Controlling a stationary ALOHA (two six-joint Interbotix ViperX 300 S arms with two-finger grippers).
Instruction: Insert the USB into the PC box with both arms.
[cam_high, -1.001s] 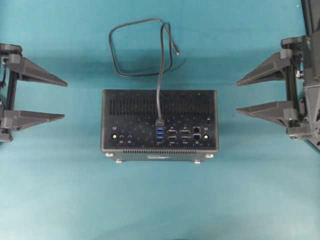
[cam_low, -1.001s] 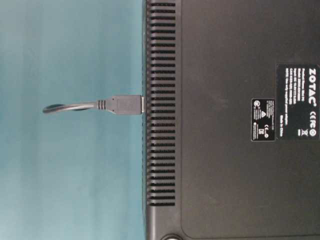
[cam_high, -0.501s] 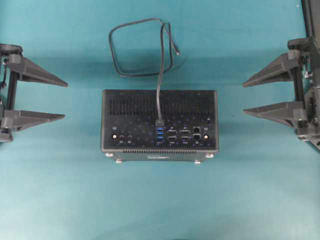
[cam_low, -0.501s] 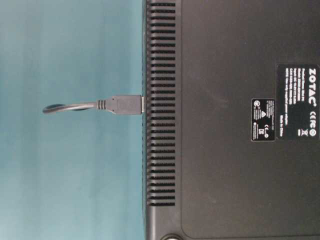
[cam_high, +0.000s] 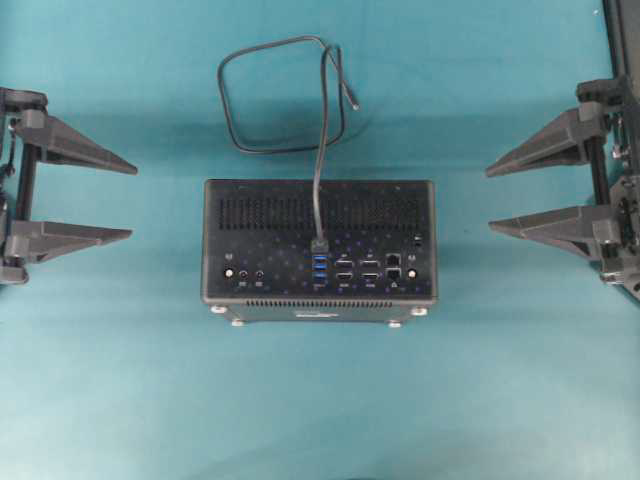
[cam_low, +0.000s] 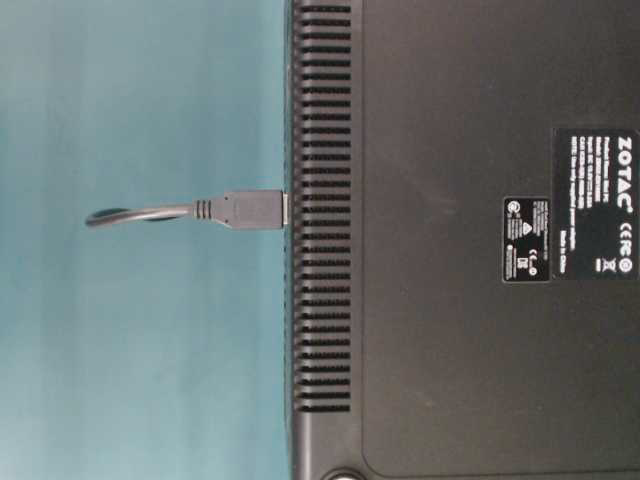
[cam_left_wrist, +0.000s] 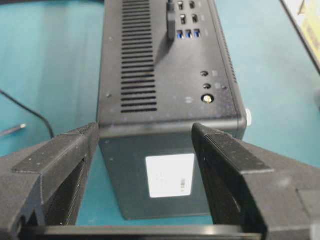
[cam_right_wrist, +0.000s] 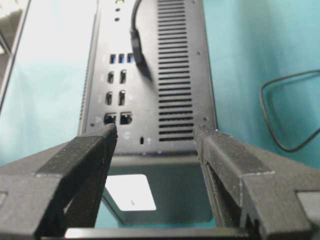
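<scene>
The PC box (cam_high: 275, 255) stands on the teal table, port face up, with vent slots and a column of blue ports (cam_high: 319, 268). The USB plug (cam_high: 319, 244) sits in the top of that column, and its thin black cable (cam_high: 262, 95) loops on the table behind the box. In the table-level view the plug (cam_low: 250, 209) meets the box's face (cam_low: 450, 300). My left gripper (cam_high: 134, 200) is open and empty, well left of the box. My right gripper (cam_high: 489, 200) is open and empty, well right of it. The wrist views show the box (cam_left_wrist: 165, 95) (cam_right_wrist: 150, 90) ahead of each gripper (cam_left_wrist: 145, 131) (cam_right_wrist: 155, 131).
The cable's free end (cam_high: 353, 103) lies on the table behind the box. The box's silver feet (cam_high: 218, 310) face the near side. A white-edged object (cam_left_wrist: 305, 20) shows at the left wrist view's top right corner.
My right gripper has drawn back to the right, away from the box. My left gripper has barely shifted. The plug, cable and box have not moved.
</scene>
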